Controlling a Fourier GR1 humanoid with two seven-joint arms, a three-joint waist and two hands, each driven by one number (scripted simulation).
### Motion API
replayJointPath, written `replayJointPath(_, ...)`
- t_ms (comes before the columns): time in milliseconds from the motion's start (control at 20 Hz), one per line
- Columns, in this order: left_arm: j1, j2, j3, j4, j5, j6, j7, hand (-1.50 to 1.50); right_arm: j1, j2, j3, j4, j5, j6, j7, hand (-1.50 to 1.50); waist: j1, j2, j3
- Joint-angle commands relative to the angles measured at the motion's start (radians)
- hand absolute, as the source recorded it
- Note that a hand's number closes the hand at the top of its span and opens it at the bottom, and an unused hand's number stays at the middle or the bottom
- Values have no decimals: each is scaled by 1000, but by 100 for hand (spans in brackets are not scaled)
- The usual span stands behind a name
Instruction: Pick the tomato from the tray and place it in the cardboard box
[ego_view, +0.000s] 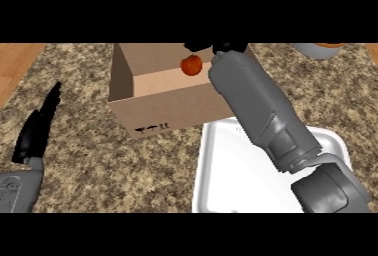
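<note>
The red tomato sits over the opening of the brown cardboard box, close to the box's far right inner wall. My right hand shows just above it at the picture's top; a thin gap parts its fingers from the tomato, so the hand is open. The grey right forearm runs from the lower right across the white tray up to the box. The tray holds nothing that I can see. My left hand rests open at the left edge, fingers up.
A pale container with something orange on top stands at the far right, behind the tray. The speckled stone counter gives way to wood at the upper left.
</note>
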Motion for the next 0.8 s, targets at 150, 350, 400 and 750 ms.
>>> replayJointPath(150,34,27,47,0,15,2,2,0,50,-12,-93,-58,-96,-71,-197,-150,-48,-14,1)
replayJointPath(350,95,3,50,18,10,19,-55,0,58,-29,-78,-127,-102,-42,-129,-150,-89,-32,0)
replayJointPath(400,104,8,63,7,17,21,-44,0,125,-47,-77,-168,-113,-25,-158,-150,-98,-35,0)
replayJointPath(750,134,29,88,13,5,27,-51,0,309,-134,13,-456,-72,110,-9,-150,-136,-49,0)
